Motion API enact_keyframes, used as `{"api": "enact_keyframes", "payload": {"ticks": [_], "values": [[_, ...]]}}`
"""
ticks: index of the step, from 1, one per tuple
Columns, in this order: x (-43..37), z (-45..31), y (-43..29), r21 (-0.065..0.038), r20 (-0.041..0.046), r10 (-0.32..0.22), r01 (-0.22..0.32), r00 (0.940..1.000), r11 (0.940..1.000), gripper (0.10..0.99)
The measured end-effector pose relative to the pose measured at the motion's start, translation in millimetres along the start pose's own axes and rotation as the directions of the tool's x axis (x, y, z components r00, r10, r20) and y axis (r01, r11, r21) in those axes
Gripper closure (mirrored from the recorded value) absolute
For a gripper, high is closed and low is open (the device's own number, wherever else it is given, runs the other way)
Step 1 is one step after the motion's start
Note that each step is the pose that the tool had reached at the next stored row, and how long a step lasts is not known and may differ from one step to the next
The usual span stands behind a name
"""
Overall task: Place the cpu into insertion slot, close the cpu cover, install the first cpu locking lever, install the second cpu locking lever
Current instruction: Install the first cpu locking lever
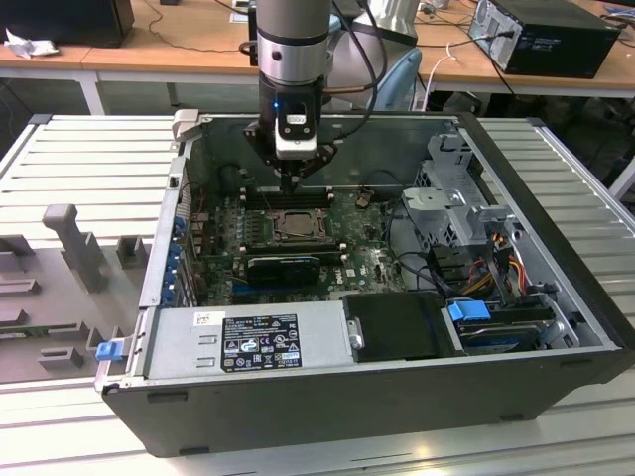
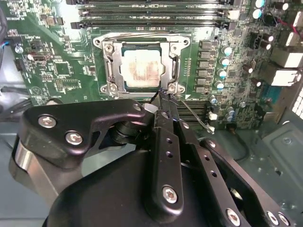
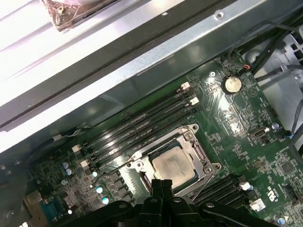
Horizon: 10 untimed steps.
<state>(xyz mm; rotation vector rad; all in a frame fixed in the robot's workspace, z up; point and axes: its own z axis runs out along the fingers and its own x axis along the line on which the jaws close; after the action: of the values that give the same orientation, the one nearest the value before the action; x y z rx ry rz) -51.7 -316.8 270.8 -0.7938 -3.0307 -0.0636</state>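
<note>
Got the cpu (image 2: 140,68) seated in the insertion slot (image 1: 270,220), dead centre of the exterior view, cpu cover (image 2: 111,71) down flat around it. Got the gripper (image 2: 163,97) pinched closed on nothing, tips right by one slot corner, beside a thin metal rod (image 2: 191,115).

From my station I count 1 cpu (image 2: 140,68), 1 insertion slot (image 2: 184,61) and 1 cpu cover (image 2: 110,66), which has 4 corner screws (image 2: 108,47). I have 1 gripper (image 3: 162,183) with 2 fingers (image 3: 156,191). The first wrist view gives me 1 coin cell (image 3: 232,84). In the exterior view I count 2 computer cases (image 1: 347,402), 1 power supply (image 1: 248,337) and 2 blue plastic tabs (image 1: 468,310).
</note>
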Motion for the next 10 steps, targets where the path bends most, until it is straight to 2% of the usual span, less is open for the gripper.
{"api": "enact_keyframes", "payload": {"ticks": [7, 10], "values": [[0.0, 0.0, 0.0, 0.001, -0.0025, -0.065, 0.065, 0.9979, 0.9979, 0.980], [0.0, 0.0, 0.0, 0.002, -0.0038, -0.098, 0.098, 0.9952, 0.9952, 0.980]]}}
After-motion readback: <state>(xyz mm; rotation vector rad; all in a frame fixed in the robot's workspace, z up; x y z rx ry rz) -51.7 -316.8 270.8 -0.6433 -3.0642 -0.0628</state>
